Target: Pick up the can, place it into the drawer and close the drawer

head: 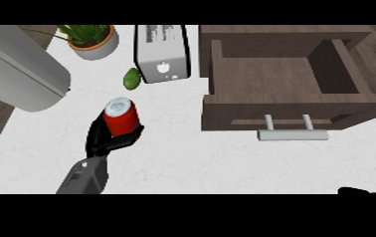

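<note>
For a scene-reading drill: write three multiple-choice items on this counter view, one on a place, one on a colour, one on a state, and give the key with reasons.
1. Where is the green object?
A. inside the drawer
B. on the counter beside the toaster
C. in the plant pot

2. What colour is the can's body?
A. red
B. blue
C. yellow

3. What state is the drawer in?
A. pushed shut
B. pulled open with a can inside
C. pulled open with nothing inside

Key: 1 B, it lies against the toaster's left lower corner. 2 A, the can is red with a silver top, the left hand's fingers curled round it. 3 C, the drawer shows a bare floor behind its handle.
</note>
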### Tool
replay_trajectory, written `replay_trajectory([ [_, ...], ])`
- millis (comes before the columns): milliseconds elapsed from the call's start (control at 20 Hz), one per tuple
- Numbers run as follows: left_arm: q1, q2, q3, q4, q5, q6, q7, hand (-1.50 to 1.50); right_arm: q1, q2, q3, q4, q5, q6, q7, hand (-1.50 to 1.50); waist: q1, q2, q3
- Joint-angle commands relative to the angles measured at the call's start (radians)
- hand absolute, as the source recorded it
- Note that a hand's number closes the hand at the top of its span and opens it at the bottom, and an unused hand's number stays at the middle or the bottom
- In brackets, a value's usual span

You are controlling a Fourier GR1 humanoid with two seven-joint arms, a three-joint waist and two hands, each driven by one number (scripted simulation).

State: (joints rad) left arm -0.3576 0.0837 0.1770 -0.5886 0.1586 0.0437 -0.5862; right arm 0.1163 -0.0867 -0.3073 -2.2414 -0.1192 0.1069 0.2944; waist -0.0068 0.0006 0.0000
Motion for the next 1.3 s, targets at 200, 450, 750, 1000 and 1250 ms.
replay_trajectory([
  [200,-0.118,0.004,0.011,0.138,0.0,-0.064,-0.07,1.5,-0.05,-0.001,0.012,0.071,0.041,-0.006,-0.036,-1.5,-0.003,0.002,-0.001],
  [450,-0.25,-0.015,0.004,0.22,-0.024,-0.038,-0.047,1.5,-0.009,0.0,-0.021,0.045,-0.004,0.02,-0.071,-1.5,-0.014,0.004,-0.001],
  [750,-0.285,-0.027,0.018,0.15,0.007,-0.041,-0.034,1.5,-0.042,-0.008,0.006,-0.035,0.029,-0.026,0.066,-1.5,-0.001,0.0,0.0],
  [1000,-0.277,-0.073,-0.046,0.003,-0.011,0.0,0.113,1.5,0.038,-0.013,-0.059,-0.02,-0.02,0.032,-0.031,-1.5,0.004,-0.004,0.001],
  [1250,-0.402,-0.077,-0.082,-0.061,-0.036,0.035,0.216,1.5,-0.037,-0.039,-0.067,0.033,0.008,-0.001,-0.006,-1.5,0.011,-0.008,0.002],
])
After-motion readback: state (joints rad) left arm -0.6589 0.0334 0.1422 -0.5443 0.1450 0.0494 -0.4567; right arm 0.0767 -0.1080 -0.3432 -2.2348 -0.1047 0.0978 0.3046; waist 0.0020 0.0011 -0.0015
